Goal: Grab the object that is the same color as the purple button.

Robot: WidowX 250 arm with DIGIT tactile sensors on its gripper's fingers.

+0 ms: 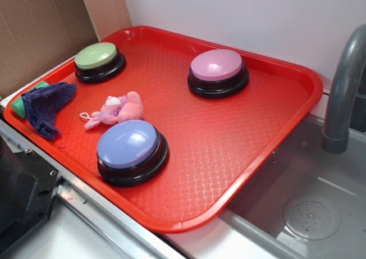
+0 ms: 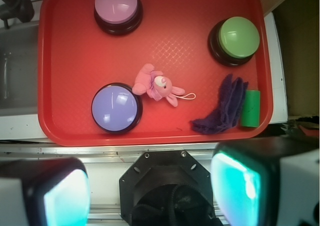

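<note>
1. Nothing is grabbed yet: the purple cloth [image 1: 47, 106] lies crumpled at the edge of the red tray [image 1: 240, 173], draped partly over the green cylinder [image 2: 250, 108].
2. The purple button [image 1: 130, 147] sits apart from it, with the pink plush toy [image 2: 156, 86] between them (a likely distractor).
3. The gripper [image 2: 147, 188] hangs high above the tray's near rim, fingers spread wide and holding nothing.
4. Left to do, by my reading: travel over the cloth, descend, pinch, lift.

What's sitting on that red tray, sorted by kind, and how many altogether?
Push buttons: 3 (purple button, pink button, green button)
Purple cloth: 1
Plush toy: 1
Green cylinder: 1
Total: 6
</note>
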